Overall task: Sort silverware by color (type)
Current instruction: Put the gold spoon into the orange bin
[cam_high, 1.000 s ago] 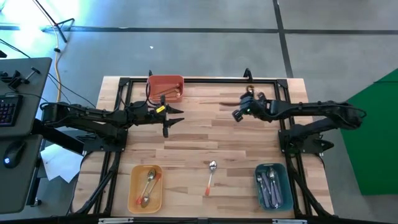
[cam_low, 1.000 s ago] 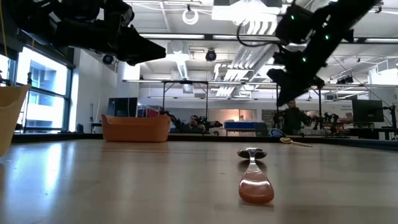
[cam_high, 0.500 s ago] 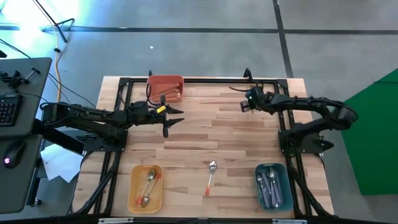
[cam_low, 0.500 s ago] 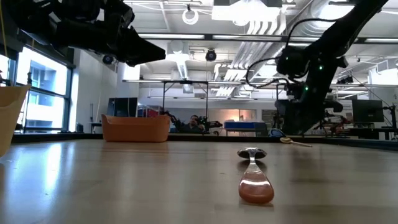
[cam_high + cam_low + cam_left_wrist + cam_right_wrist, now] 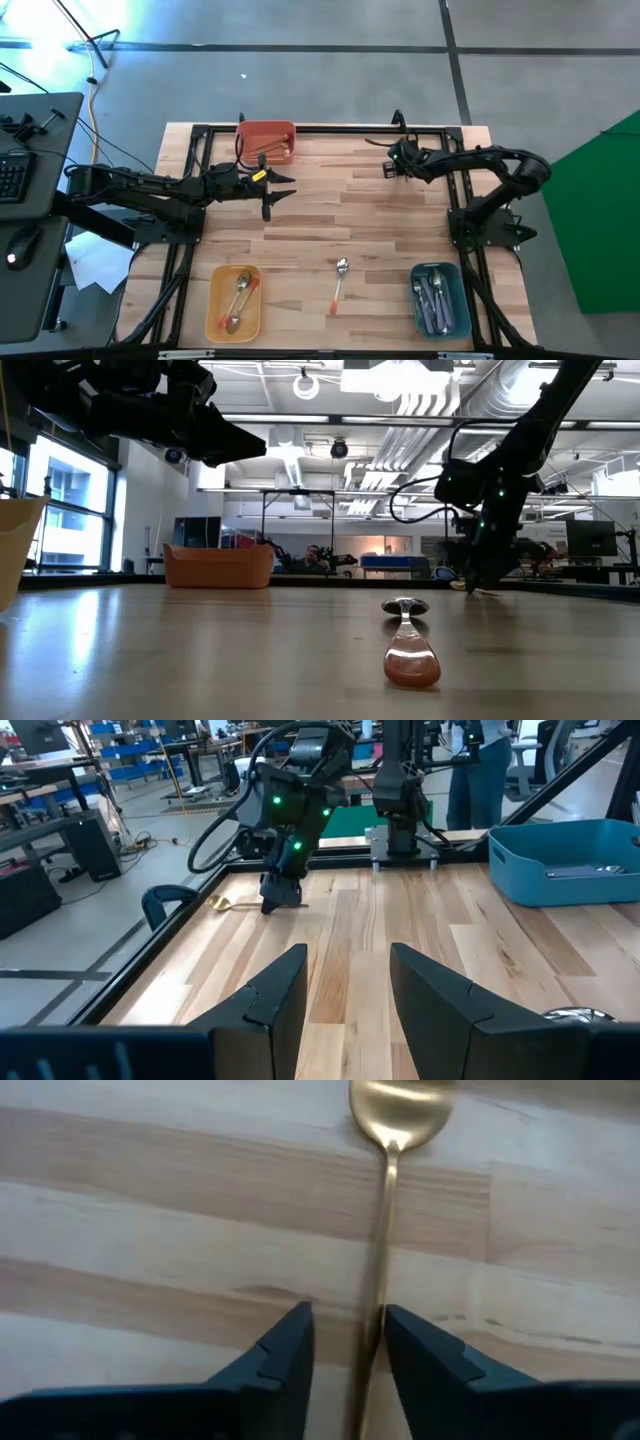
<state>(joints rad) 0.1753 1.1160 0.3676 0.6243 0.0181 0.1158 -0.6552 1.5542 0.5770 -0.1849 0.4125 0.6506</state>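
Observation:
A gold spoon (image 5: 392, 1200) lies flat on the wood near the table's far right, its bowl (image 5: 400, 1102) away from my wrist; it also shows in the left wrist view (image 5: 220, 903). My right gripper (image 5: 348, 1342) (image 5: 390, 168) points down over it, open, with the handle running between its fingers close to one of them. My left gripper (image 5: 275, 190) (image 5: 345, 990) hovers open and empty over the table's left middle. A spoon with an orange-red handle (image 5: 338, 285) (image 5: 405, 650) lies near the front edge. My right gripper stands from above with its open fingers on either side of the gold spoon's handle (image 5: 378, 1330), which lies on the table and runs along between them. The handle is close against one finger (image 5: 420, 1345); I cannot tell whether it touches.
A red bin (image 5: 266, 140) stands at the far left, a yellow bin (image 5: 233, 300) with spoons at the front left, and a teal bin (image 5: 438, 298) with several spoons at the front right. A black frame rail (image 5: 330, 128) runs along the far edge behind the gold spoon.
My right gripper has gone toward the table's far edge and come down from well above the table to the gold spoon, tipping until its fingers point down. The spoons have stayed where they were.

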